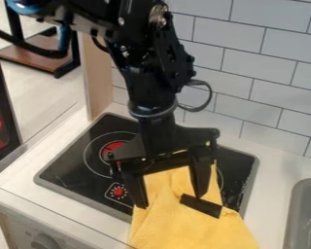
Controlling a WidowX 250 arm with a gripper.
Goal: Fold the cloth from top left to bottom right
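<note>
Right, the yellow cloth (190,231) drapes off the stove's (74,168) near right side onto the counter (273,194) — gripper (171,200) over it, fingers spread wide, a black strip (200,205) by the right one. Counter separates stove from grey sink (306,182), far right; tiled wall (268,68) behind — knob (44,241) near left, below the counter's edge.

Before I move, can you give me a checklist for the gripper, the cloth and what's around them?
1. Gripper open: ok, fingers well apart.
2. Gripper above the cloth: ok.
3. Fingertips touching the cloth: cannot tell.
4. Cloth smooth: not ok, creased between the fingers.
5. Cloth wholly on the stove: not ok, it runs onto the counter.
6. Cloth clear of the sink: ok.
</note>
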